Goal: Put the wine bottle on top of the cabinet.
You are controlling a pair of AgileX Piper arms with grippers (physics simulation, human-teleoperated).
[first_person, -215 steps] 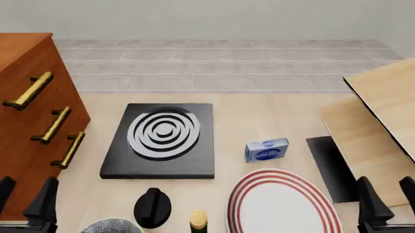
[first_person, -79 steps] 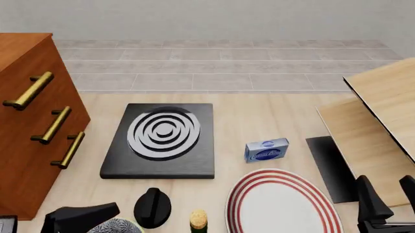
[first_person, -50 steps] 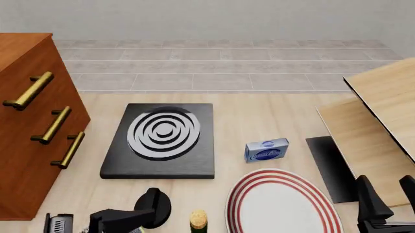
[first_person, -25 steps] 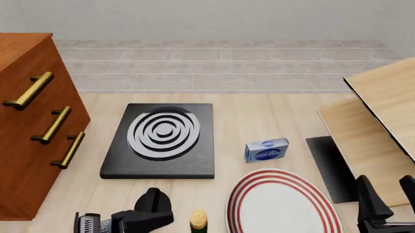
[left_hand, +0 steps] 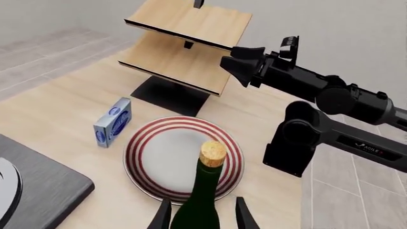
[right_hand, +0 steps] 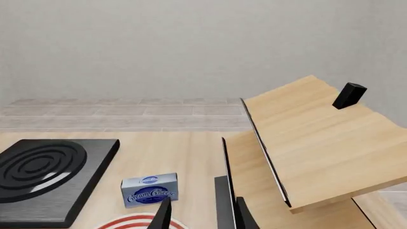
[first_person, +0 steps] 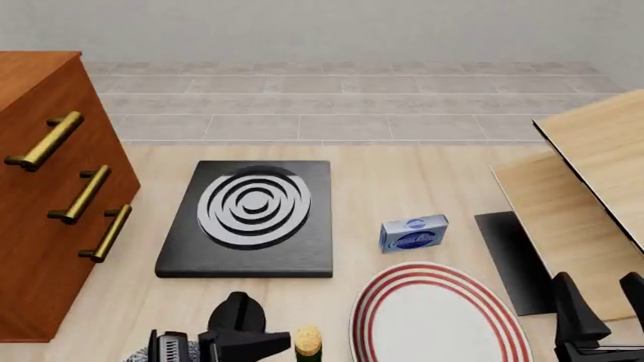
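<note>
bottle spot: the wine bottle is found at the near edge of the table, just left of the striped plate and just right of the black knob; only the cork top is caught in the front view.

long axis: the bottle is stood upright, neck up, cork on top.

which way from the claw: in the left wrist view the bottle body is seen dead ahead between the two fingertips of the left gripper, so a side-on approach is pretty much lined up.

left claw state: fingers are spread either side of the bottle, not visibly pressed on the glass; looks open, contact can't be confirmed.

right claw state: the right gripper is parked beyond the plate from the bottle, fingers apart, nothing held.

nearer arm: left one, easily.

target: the cabinet is set well to the left of the bottle and much taller, so a lift up and leftwards is probably called for once the grip is made.
</note>
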